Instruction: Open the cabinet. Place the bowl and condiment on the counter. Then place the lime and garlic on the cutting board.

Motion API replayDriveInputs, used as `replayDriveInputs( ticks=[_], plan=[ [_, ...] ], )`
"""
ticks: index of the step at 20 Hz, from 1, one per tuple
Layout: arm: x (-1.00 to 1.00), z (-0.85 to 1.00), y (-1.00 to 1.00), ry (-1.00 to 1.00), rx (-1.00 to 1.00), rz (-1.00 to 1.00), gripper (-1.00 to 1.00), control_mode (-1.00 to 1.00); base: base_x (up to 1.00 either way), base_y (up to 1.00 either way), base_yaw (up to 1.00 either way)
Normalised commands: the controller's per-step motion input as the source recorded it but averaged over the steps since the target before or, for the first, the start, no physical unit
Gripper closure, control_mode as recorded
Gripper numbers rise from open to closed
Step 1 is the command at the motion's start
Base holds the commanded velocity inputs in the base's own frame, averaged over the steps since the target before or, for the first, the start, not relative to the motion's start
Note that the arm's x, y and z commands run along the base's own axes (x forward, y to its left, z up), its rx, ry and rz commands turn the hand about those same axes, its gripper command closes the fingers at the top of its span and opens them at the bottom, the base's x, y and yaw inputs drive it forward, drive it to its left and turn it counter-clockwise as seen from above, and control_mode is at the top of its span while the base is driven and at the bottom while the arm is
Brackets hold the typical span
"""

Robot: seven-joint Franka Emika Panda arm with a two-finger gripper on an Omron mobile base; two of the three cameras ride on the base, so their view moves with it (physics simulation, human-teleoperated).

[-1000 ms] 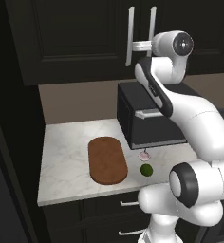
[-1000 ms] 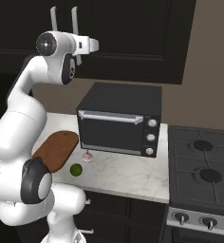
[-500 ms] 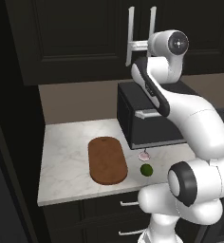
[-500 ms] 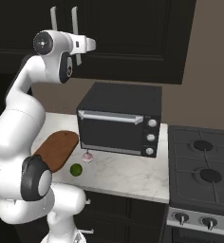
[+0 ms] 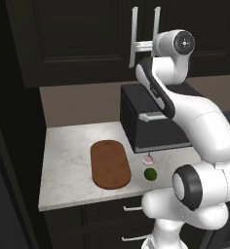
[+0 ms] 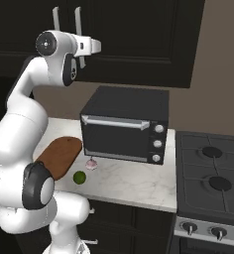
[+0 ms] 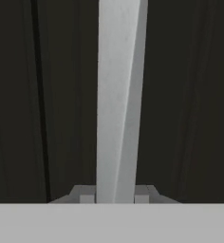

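Progress stands at the very first step: the pincer (image 7: 115,198) is pinching one of the long silver bar handles (image 7: 118,99) of the cabinet (image 5: 83,44), and both dark doors look fully closed, with no gap showing between them. Nothing else appears done. The bowl and the condiment are presumably behind those doors (that is a judgement, since the doors hide whatever is inside), so opening, then moving those two to the worktop (image 5: 68,160), is all left to do.

Far below the pincer, the lime (image 5: 150,174) and the garlic (image 5: 147,159) sit on the marbled worktop, near each other but apart, just in front of a black toaster oven (image 6: 126,129). Neither is on the cutting board (image 5: 110,163), which lies flat just beside them and bare, so that last step is open too.

In the hand view the handle runs straight up from between the fingertips as a pale grey bar, with near-black wood panelling behind it on both sides. A second, matching handle (image 5: 157,22) stands just beside the gripped one on the neighbouring door. The cabinet is tall and hangs above the worktop, at the height of the raised pincer.
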Motion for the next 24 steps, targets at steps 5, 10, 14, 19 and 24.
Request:
replayDriveInputs(
  ticks=[5,10,14,19,24],
  plan=[
    [0.06,0.0,0.0,0.0,0.0,0.0,1.0,-1.0,0.0,0.0,0.0],
    [0.0,0.0,0.01,0.0,0.0,0.0,1.0,-1.0,0.0,0.0,0.0],
    [-0.11,0.0,-0.05,0.0,0.0,-0.01,1.0,-1.0,0.0,0.0,0.0],
    [-0.24,0.0,-0.18,0.01,0.0,-0.04,1.0,-1.0,0.0,0.0,0.0],
    [-0.33,0.0,-0.38,0.08,0.0,-0.06,1.0,-1.0,0.0,0.0,0.0]
  ],
)
